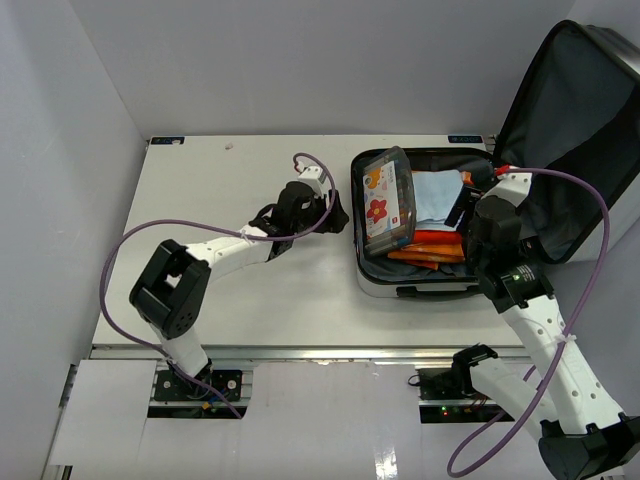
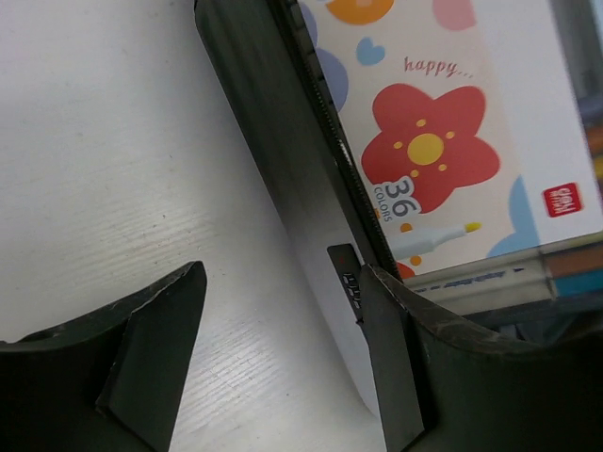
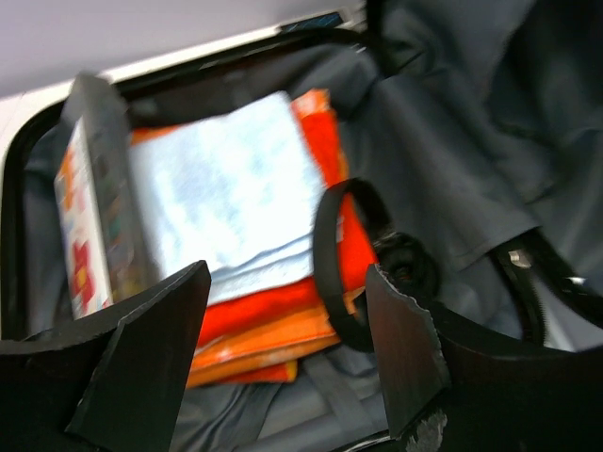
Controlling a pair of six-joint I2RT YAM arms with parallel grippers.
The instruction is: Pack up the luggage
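White table, pale walls; open luggage at right; left pincer and right pincer gape, empty.

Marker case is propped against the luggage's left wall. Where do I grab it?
Probably its raised upper long edge, from above: the marker case stands tilted on edge, so that thin edge is free, while the luggage rim blocks its lower left side.

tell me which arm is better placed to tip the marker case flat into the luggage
left, probably: the left gripper, open, is right beside the marker case leaning at the luggage rim, while the right gripper hangs over the folded cloth further inside
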